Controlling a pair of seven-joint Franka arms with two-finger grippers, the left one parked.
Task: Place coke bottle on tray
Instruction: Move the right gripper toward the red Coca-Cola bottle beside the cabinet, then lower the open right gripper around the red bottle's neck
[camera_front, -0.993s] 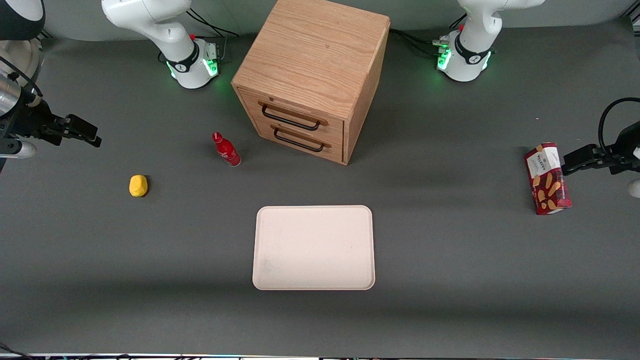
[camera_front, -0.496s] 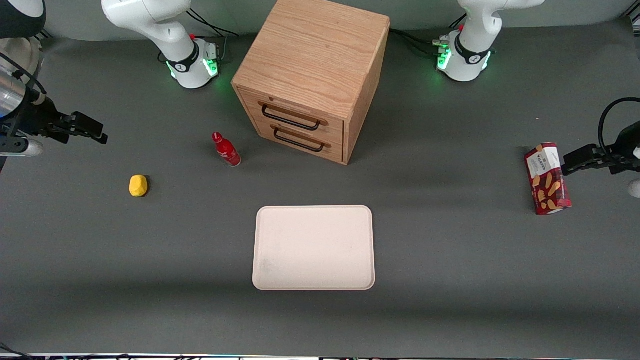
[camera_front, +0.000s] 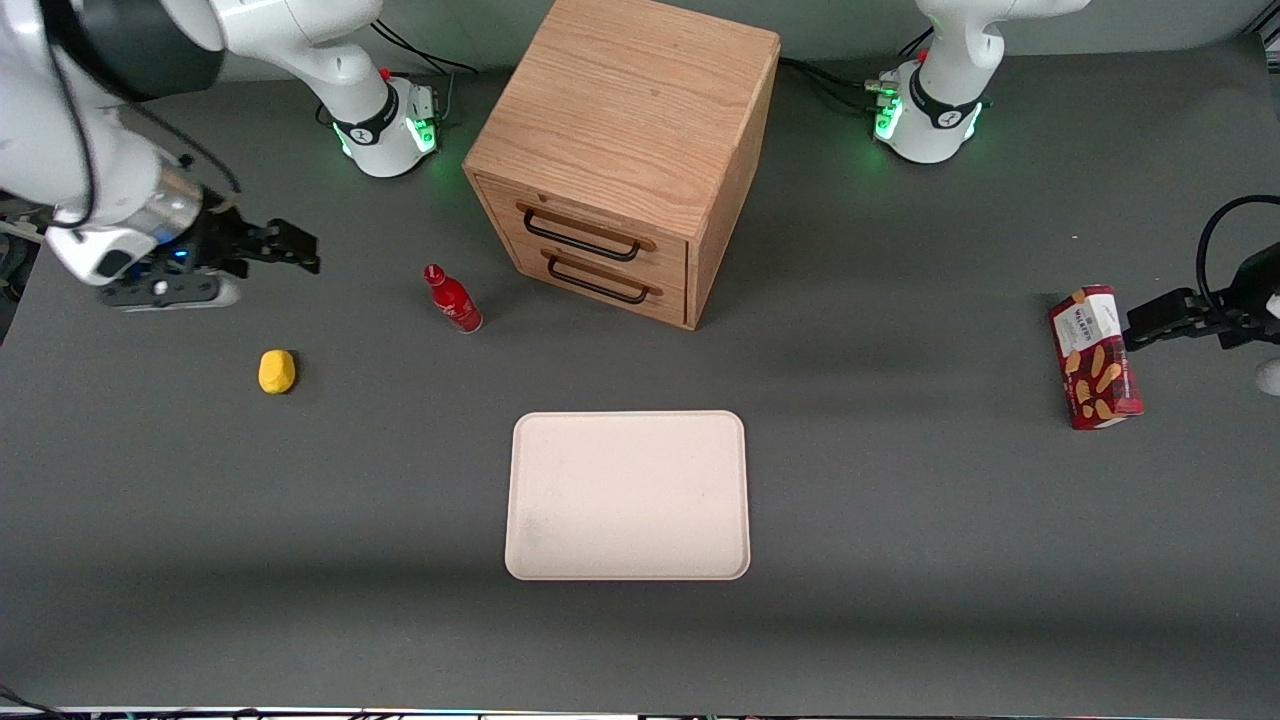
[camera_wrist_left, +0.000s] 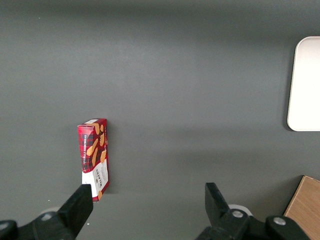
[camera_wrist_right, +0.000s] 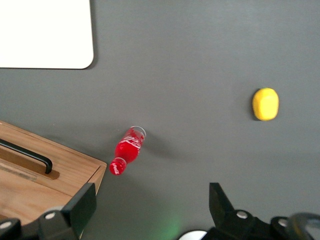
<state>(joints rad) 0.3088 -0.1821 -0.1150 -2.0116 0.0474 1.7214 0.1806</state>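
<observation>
Front view high, looking down on whole table (camera_front: 900, 620); wrist views look straight down, nearer; all share tray (camera_front: 627, 495).

You face dark grey matte tabletop (camera_front: 900, 560), evenly lit; oak two-drawer cabinet (camera_front: 625, 150) stands mid-table, black handles toward front camera.

Left wrist cam: we see the biscuit box (camera_wrist_left: 93, 159), a tray (camera_wrist_left: 305, 85) edge and a cabinet (camera_wrist_left: 306, 210) corner on the grey table (camera_wrist_left: 190, 75).
Box lies flat, red with biscuit print, white label end toward the left gripper (camera_wrist_left: 147, 205). One of its fingers (camera_wrist_left: 80, 205) overlaps that end in view; we can't tell if they touch. Fingers are spread wide with nothing between them. From the box, the tray is at 2 o'clock and well apart, the wooden cabinet corner at 4 o'clock.
</observation>
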